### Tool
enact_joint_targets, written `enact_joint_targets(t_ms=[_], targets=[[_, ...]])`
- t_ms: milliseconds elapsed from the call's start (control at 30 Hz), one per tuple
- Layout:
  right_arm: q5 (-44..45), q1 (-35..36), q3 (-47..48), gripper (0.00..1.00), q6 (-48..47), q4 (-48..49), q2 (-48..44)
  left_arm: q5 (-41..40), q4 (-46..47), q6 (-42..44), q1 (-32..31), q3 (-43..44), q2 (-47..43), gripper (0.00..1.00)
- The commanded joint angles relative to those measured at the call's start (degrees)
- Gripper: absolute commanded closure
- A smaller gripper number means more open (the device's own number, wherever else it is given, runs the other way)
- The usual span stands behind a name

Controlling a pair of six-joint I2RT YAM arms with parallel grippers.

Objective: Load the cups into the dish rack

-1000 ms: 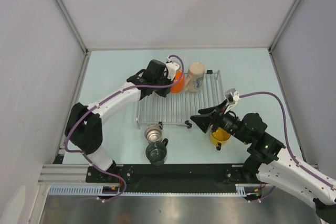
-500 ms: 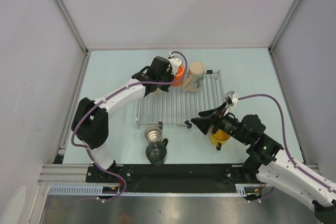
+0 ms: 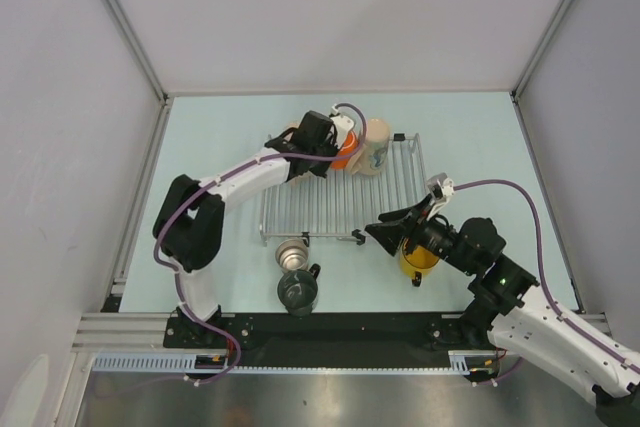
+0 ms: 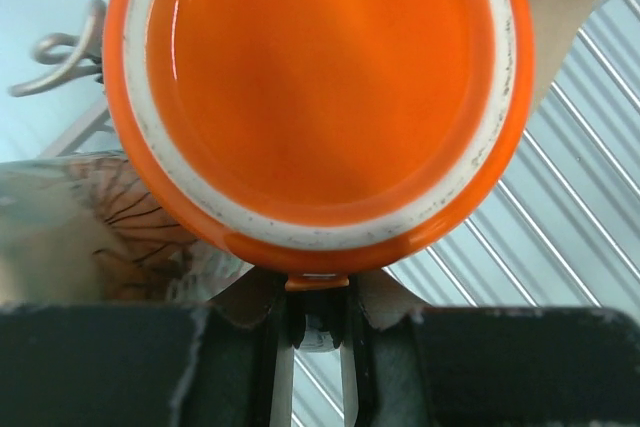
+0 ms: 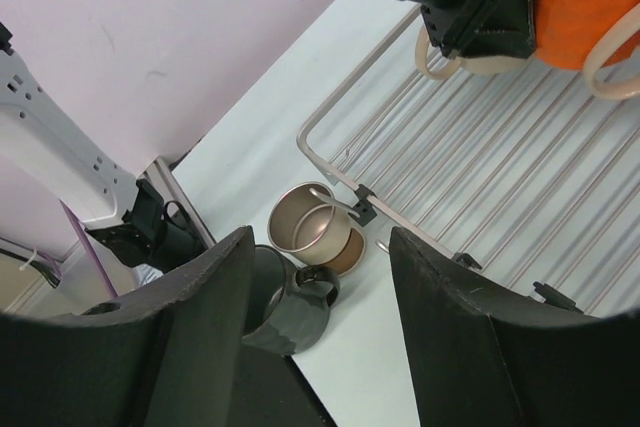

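My left gripper [image 3: 335, 144] is shut on the handle of the orange cup [image 3: 344, 153], held upside down at a tilt over the far end of the dish rack [image 3: 330, 207]. In the left wrist view the orange cup [image 4: 318, 87] fills the frame, its handle tab pinched in my left gripper [image 4: 316, 319]. A cream cup [image 3: 374, 145] lies on the rack just right of it; another printed cream cup [image 4: 80, 232] is at its left. The steel cup [image 3: 292, 252] and dark cup [image 3: 298, 290] stand in front of the rack. My right gripper [image 3: 386, 231] is open and empty above the yellow cup [image 3: 419, 260].
In the right wrist view the open right gripper [image 5: 320, 252] frames the steel cup [image 5: 312, 222] and the dark cup [image 5: 290, 312] beside the rack's near corner [image 5: 360, 197]. White enclosure walls stand on three sides of the table [image 3: 480, 147].
The left arm has lowered the orange cup a little, beside the cream cup on the rack. The right arm has barely moved; its jaws narrowed slightly.
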Motion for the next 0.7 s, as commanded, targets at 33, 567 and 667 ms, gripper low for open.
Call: enact_joint_targets(t_ms=[33, 567, 667], targets=[[-2.05, -1.48, -0.61, 0.39, -0.18, 2.62, -0.7, 2.41, 4.21, 0.73, -1.52, 3.34, 1.03, 1.0], [-4.25, -3.86, -1.76, 0.42, 0.61, 2.53, -2.64, 3.2, 4.74, -0.77, -3.1, 7.12, 7.62, 1.0], [-4.52, -4.03, -1.85, 0.43, 0.53, 2.62, -2.29, 2.41, 5.0, -0.59, -3.02, 7.47, 8.24, 1.0]])
